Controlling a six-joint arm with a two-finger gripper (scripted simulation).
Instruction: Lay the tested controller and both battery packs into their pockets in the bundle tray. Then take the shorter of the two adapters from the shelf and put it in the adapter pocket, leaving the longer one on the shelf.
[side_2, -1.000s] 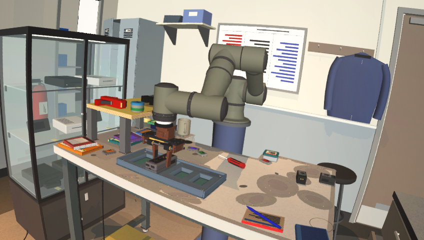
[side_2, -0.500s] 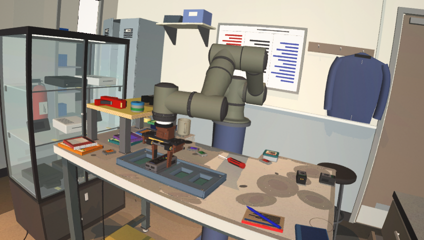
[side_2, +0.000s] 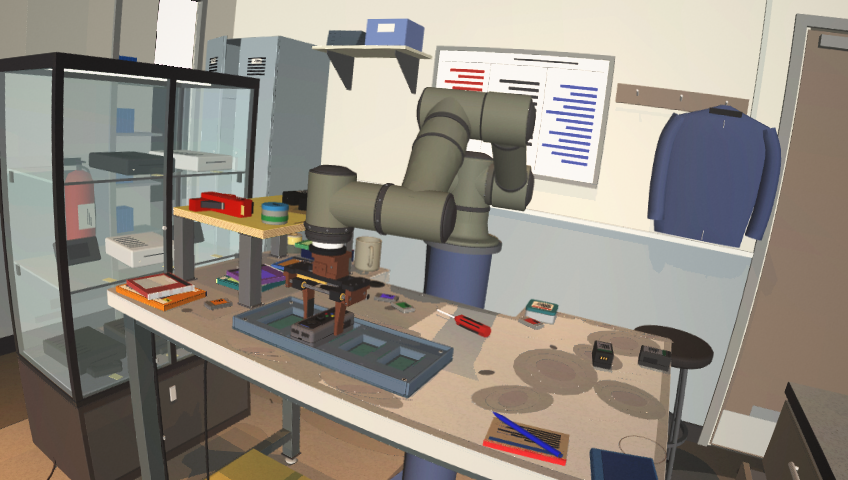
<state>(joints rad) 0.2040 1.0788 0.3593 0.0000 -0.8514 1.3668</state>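
On the left half of the workbench lies the blue bundle tray [side_2: 342,348] with several green-floored pockets, and the grey controller [side_2: 313,328] rests in one of its left pockets. Two dark battery packs [side_2: 602,354] [side_2: 654,357] stand apart on the bench's right end. On the raised wooden shelf [side_2: 238,215] behind the tray lies a red object [side_2: 220,204]; a black adapter [side_2: 294,198] sits further back, partly hidden by my arm. My gripper [side_2: 321,324] hangs straight down over the controller, with its fingers on either side of it. The gripper is closed and holds the controller.
A glass display cabinet [side_2: 119,226] stands against the bench's left end. A red-handled screwdriver [side_2: 467,322], a small tin [side_2: 541,310], a mug [side_2: 367,253], stacked books [side_2: 159,289] and a clipboard with a blue pen [side_2: 525,439] lie around the tray. A stool [side_2: 675,351] stands at the right.
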